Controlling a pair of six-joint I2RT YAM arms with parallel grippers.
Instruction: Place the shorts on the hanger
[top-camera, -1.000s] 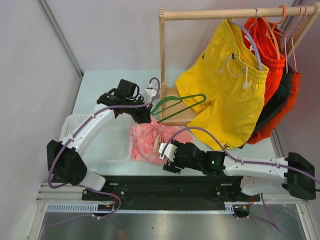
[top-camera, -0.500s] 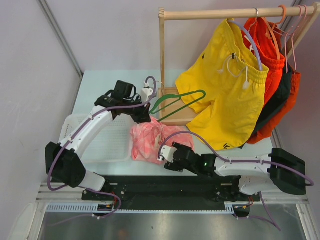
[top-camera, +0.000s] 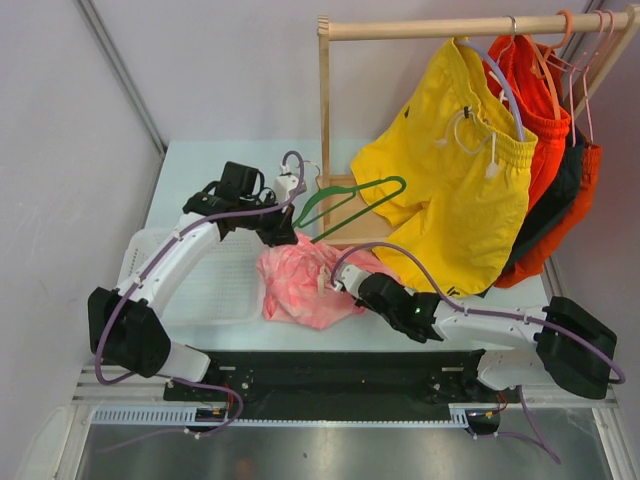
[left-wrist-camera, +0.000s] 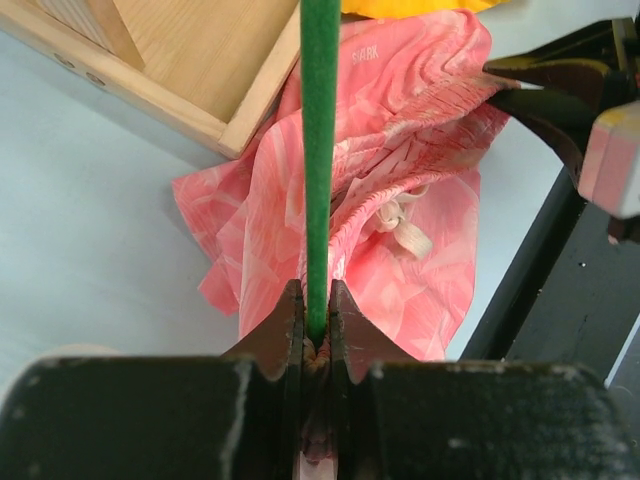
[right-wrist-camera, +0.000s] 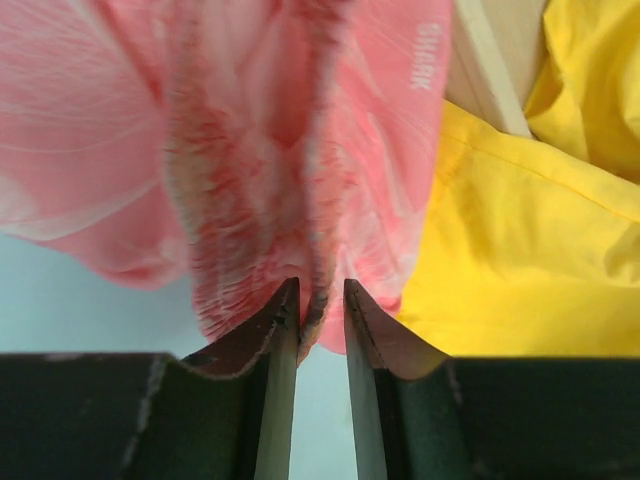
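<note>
Left fingers (left-wrist-camera: 295, 315): pressed together on the green hanger (left-wrist-camera: 320, 150), with the wire running straight up out of the gap between them. In the top view the left fingers (top-camera: 285, 232) sit at the left centre of the frame. The hanger (top-camera: 360, 200) slants up to the right over the wooden rack base (top-camera: 350, 235).

Right fingers (right-wrist-camera: 288, 305): nearly closed, closing around a gathered, ribbed edge of the pink shorts (right-wrist-camera: 250, 120). The cloth bunches upward from the fingertips. In the top view the right fingers (top-camera: 348, 280) are at the right edge of the shorts (top-camera: 300, 285).

Shorts lie heaped on the tabletop (top-camera: 200, 165) at the centre of the frame, just below the hanger's low end. In the left wrist view the shorts (left-wrist-camera: 400, 150) spread beneath the wire, and a white drawstring shows near the middle.

Change against 1.0 s ago: the right fingers were then at the lower edge of the heap. They now stand higher, at its right side, and the heap looks fuller and more drawn up. The left fingers and hanger have shifted slightly left.

Surroundings: pale blue-green tabletop; white tray (top-camera: 215, 290) at left, touching the heap; wooden rack with yellow shorts (top-camera: 450, 190) and orange-red shorts (top-camera: 545, 130) hanging at upper right; plain pale walls.
</note>
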